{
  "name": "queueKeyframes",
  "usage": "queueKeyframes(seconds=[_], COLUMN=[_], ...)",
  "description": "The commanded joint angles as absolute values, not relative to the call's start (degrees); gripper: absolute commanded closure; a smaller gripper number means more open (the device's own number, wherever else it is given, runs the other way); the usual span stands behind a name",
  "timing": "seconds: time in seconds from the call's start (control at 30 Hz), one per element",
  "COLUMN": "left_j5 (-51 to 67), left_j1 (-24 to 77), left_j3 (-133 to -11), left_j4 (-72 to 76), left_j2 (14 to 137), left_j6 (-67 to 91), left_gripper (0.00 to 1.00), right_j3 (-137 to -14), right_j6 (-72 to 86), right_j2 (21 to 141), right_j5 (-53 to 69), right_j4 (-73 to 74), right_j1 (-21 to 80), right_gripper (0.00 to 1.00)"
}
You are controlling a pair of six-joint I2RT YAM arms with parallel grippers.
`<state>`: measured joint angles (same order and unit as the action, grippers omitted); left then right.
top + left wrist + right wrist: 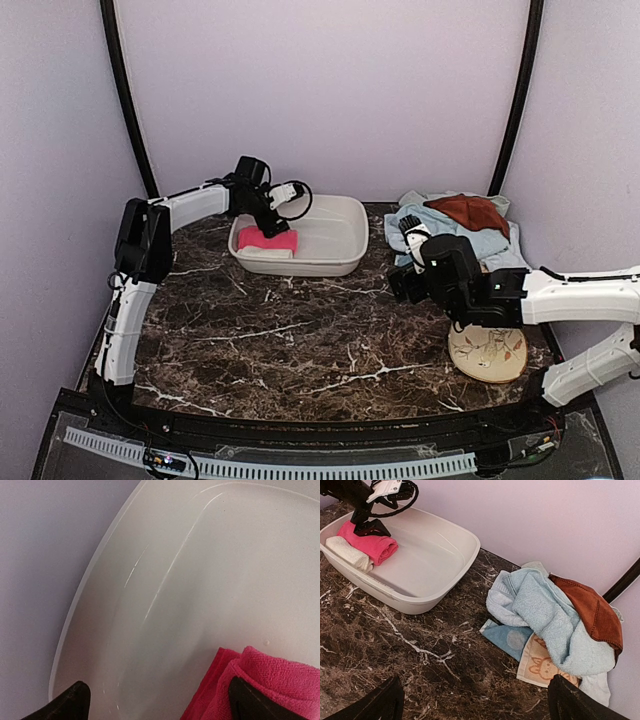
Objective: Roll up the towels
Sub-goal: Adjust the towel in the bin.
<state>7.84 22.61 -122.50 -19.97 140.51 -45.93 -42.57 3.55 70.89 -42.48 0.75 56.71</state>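
Observation:
A rolled bright pink towel (267, 238) (372, 542) lies in the left end of the white basin (340, 225), beside a rolled cream-white towel (265, 254) (347, 552). My left gripper (272, 215) (162, 705) hangs open over them. Its right finger overlaps the pink towel (270, 680), and basin floor and the towel's edge show between the fingers. At the back right is a loose pile: a light blue towel (545, 615) (470, 238), a rust-brown one (592, 612) (468, 210) on top and a patterned beige one (540, 662) underneath. My right gripper (410, 240) (477, 705) is open above bare marble in front of the pile.
The basin's rim (435, 592) stands on the dark marble table (300, 340) at the back centre. A darker blue cloth with a pale dot (512, 637) sticks out under the pile. A round beige disc with a leaf pattern (488, 352) lies under my right arm.

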Motion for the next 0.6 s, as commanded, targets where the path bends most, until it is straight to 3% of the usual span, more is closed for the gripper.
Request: queueKeyframes(seconds=[0.0,0.27,0.4,0.57], left_j5=[5.0,-7.3,-3.9,2.8], left_j1=[22.4,19.8,14.8,5.4], left_j3=[-122.2,-113.1,-96.0,-68.5], left_j4=[-20.5,-15.5,-12.5,1.8], left_j2=[133.9,119.9,105.7,87.9], left_j6=[-42.6,-34.9,-31.1,-22.2], left_gripper=[0.01,0.01,0.01,0.01], right_j3=[-45.4,-44.0,-41.5,-35.4], right_j6=[4.3,6.7,14.1,23.5], right_j2=[69.5,63.8,58.2,50.4], right_j5=[-43.2,-42.8,-44.9,-46.2], right_j4=[0.1,-5.7,-5.7,-4.6], right_j1=[54.7,49.1,43.2,32.8], right_gripper=[0.00,0.00,0.00,0.00])
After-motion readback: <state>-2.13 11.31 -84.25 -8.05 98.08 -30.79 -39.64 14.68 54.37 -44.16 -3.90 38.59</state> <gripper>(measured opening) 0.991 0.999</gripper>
